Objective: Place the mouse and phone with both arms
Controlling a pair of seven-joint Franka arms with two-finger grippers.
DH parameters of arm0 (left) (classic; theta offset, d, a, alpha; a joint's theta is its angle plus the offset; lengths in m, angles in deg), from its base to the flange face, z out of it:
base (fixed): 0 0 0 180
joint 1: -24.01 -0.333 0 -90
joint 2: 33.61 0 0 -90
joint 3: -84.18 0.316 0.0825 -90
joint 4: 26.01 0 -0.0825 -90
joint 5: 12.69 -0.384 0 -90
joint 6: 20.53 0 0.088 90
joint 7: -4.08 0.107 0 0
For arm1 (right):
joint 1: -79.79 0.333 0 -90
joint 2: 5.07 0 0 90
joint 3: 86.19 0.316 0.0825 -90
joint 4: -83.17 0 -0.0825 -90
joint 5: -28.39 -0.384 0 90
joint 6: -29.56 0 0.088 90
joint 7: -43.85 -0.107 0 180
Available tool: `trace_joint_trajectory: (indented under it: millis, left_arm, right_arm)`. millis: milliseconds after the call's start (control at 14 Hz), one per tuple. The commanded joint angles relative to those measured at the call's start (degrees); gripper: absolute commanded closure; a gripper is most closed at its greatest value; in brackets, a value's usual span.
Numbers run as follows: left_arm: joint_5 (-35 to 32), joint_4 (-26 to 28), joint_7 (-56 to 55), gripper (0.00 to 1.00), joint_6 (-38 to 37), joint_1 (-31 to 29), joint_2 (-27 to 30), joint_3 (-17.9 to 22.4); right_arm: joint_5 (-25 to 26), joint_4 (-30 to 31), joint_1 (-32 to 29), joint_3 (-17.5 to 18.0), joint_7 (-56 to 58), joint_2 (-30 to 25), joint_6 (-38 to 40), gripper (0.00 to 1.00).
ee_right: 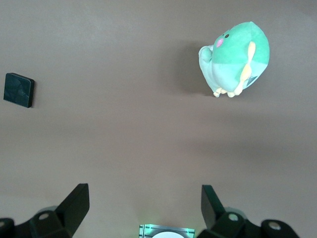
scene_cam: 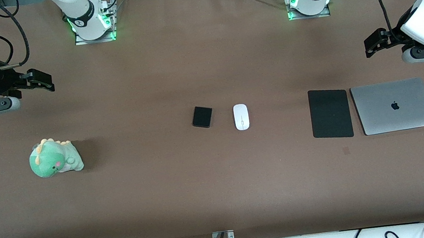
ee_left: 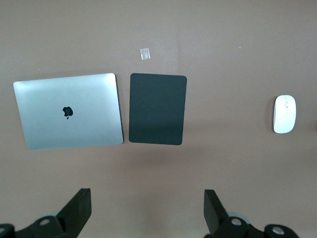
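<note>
Left claw [scene_cam: 370,47] raised over the desk's edge at the left arm's end, fingers [ee_left: 79,208] spread, empty. Right claw [scene_cam: 45,81] raised over the edge at the right arm's end, fingers [ee_right: 77,203] spread, empty.

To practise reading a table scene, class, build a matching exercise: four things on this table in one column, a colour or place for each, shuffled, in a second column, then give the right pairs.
Things:
1. mouse
2. phone
3. laptop
4. plush dinosaur

Descriptions:
A. green, toward the right arm's end of the table
B. silver, closed, beside the black pad
C. white, mid-table, on the phone's left-arm side
D. small black slab, mid-table

Pairs: 1-C, 2-D, 3-B, 4-A
</note>
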Motion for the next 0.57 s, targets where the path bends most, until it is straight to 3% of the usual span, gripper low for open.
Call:
trace_joint_trajectory:
  millis: [0, 500]
  left_arm:
    - [-0.6, -0.9, 0.0, 0.0, -1.0, 0.3, -0.1, -0.1]
    - [-0.2, -1.1, -0.7, 0.0, -0.3, 2.2, -3.6, -4.2]
  right_arm:
    - [0.8, -0.2, -0.8, 0.8, 0.8, -0.4, 0.6, 0.0]
    - [0.7, 0.0, -0.8, 0.7, 0.8, -0.4, 0.5, 0.0]
